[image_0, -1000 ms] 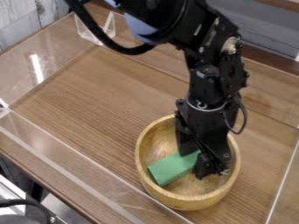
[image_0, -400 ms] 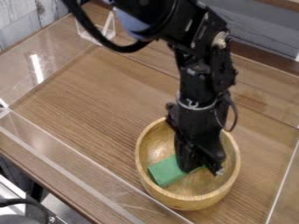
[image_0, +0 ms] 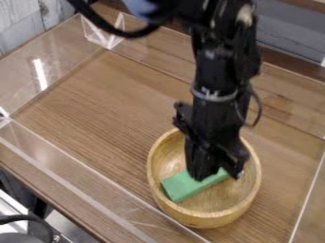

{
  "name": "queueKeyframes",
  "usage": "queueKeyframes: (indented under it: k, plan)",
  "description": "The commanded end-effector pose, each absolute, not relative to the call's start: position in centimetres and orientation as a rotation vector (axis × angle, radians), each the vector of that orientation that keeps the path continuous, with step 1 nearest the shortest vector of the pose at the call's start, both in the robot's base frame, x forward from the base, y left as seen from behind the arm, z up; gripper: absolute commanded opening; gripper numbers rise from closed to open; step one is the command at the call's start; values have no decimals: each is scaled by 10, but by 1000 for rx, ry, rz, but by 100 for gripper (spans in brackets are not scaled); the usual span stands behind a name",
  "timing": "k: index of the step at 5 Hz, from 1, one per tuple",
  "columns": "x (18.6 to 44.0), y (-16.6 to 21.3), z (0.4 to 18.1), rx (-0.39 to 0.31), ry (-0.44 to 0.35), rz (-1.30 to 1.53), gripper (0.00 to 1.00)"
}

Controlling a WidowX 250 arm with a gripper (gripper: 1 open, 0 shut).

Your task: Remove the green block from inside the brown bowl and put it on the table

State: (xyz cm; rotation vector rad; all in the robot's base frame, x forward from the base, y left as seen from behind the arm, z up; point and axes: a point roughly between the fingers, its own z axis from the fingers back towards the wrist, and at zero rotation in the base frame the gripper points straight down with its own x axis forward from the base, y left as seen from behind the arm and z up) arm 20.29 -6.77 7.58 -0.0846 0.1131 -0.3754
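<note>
The pincer (image_0: pixel 211 173) points straight down into the brown bowl (image_0: pixel 203 222), its black fingers drawn narrow and closed above the green block (image_0: pixel 185 186). The block slants away from the fingers toward the lower left. Its lower left end sits low inside the bowl near the left inner wall, and its other end lies in the bowl toward the right. The low end rests on the bowl's floor. All of the block lies within the ring of the bowl's rim, and none of it is over the bare bench (image_0: pixel 102 104).

The bowl stands at the near right part of the bench, close to the front edge. The dark arm (image_0: pixel 219 66) rises from it nearly upright and then bends away toward the top of the picture, where a black cable (image_0: pixel 108 28) loops off it. The pincer's body hides the middle and far side of the bowl's hollow.

By count there is one green block, one brown bowl, one arm and one pincer. Clear acrylic walls (image_0: pixel 51 57) edge the bench at the left and along the front. The wood-grain top stretches from the bowl to the far left corner.
</note>
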Motion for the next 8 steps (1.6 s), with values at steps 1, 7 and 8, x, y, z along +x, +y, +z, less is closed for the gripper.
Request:
queueKeyframes:
  k: [1,7,8]
  plan:
    - [219,-62,130,-79,39,-316,0]
    - [226,-70,69,-51,-24,-455,100]
    - [224,-73,59,-54,-37,-471,100]
